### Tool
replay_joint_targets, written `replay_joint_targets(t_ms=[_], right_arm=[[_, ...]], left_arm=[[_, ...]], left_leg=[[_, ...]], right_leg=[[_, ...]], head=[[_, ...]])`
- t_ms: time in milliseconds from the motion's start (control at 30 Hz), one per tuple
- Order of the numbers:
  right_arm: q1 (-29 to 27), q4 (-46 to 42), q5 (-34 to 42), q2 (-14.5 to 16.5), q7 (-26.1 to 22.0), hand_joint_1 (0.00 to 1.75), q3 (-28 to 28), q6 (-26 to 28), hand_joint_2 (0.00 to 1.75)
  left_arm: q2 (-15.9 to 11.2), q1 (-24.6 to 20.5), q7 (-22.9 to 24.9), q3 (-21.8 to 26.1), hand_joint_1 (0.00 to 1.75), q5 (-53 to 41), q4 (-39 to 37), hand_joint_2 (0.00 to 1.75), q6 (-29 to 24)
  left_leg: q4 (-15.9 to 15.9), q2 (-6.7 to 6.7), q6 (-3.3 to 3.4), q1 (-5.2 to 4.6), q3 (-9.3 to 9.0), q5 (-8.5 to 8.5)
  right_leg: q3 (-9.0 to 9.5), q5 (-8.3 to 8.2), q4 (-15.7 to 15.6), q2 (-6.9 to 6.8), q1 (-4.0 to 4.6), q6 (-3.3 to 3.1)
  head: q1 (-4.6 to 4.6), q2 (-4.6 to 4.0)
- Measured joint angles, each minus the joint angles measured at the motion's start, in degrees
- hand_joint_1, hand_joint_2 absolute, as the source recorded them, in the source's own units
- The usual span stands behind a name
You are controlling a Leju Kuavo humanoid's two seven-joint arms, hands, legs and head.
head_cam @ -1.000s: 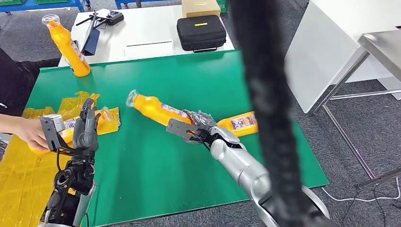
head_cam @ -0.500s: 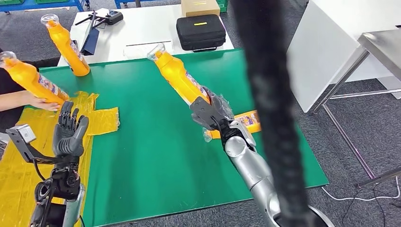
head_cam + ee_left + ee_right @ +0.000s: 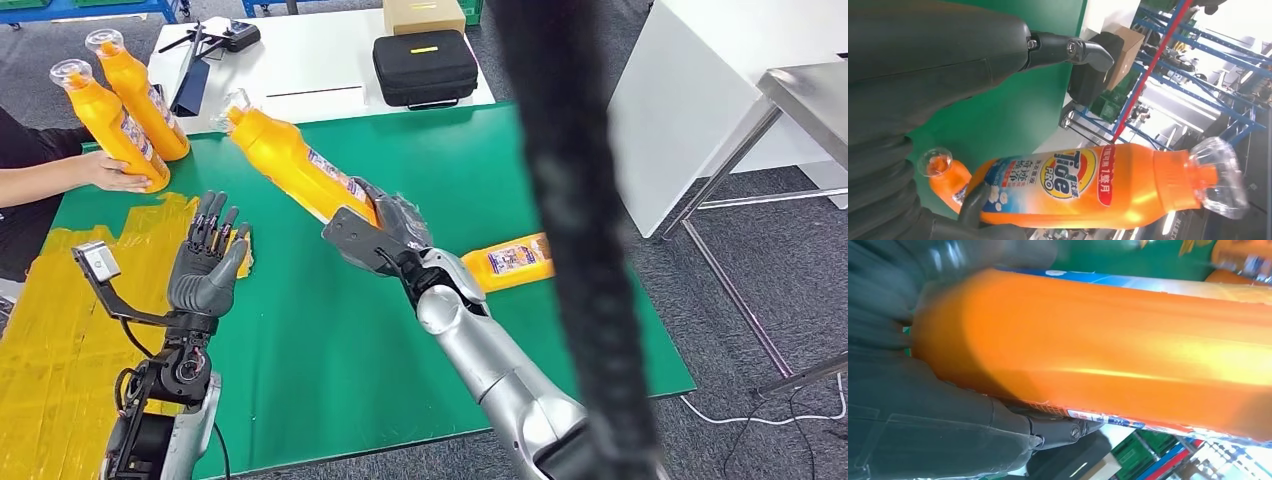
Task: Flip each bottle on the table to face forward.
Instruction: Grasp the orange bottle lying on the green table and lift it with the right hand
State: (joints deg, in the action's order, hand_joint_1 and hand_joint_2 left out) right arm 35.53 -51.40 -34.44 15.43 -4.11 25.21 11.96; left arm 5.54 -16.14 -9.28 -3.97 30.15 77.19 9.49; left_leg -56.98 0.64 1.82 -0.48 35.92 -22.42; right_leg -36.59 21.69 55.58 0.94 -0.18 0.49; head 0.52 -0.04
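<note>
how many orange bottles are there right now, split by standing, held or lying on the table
Standing upright at the table's far left: 2, one alone and one steadied by a person's hand
Held in the air by the robot's right hand: 1
Lying flat on the green table: 1
Total: 4 orange bottles

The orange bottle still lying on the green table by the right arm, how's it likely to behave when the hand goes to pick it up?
The lying bottle looks round-bodied and rests on its side, so a nudge could roll it. Its glossy plastic and label suggest a slippery grip. The right hand holds a similar bottle by its base, so it is probably rigid and not too heavy.
</note>
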Motion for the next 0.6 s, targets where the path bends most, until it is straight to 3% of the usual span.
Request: replay_joint_targets(t_ms=[300, 600], right_arm=[[1.78, 4.30, -0.18, 3.46, 0.13, 1.75, 3.93, -1.36, 1.75], [3.40, 8.19, 0.76, 4.69, 3.49, 1.75, 8.04, -1.35, 1.75]], left_arm=[[0.87, -0.93, 2.87, -1.24, 0.00, 8.82, -1.43, 1.75, 4.85], [1.50, -2.33, 2.66, -1.28, 0.00, 6.39, -2.46, 1.75, 2.77]], left_leg=[[0.00, 0.01, 0.00, -0.01, 0.02, 0.00], [0.00, -0.01, 0.00, -0.01, 0.03, 0.01]], right_leg=[[-0.02, 0.00, 0.00, 0.00, -0.01, 0.00], [-0.02, 0.00, 0.00, 0.00, -0.01, 0.00]], head=[[-0.01, 0.00], [0.00, 0.00]])
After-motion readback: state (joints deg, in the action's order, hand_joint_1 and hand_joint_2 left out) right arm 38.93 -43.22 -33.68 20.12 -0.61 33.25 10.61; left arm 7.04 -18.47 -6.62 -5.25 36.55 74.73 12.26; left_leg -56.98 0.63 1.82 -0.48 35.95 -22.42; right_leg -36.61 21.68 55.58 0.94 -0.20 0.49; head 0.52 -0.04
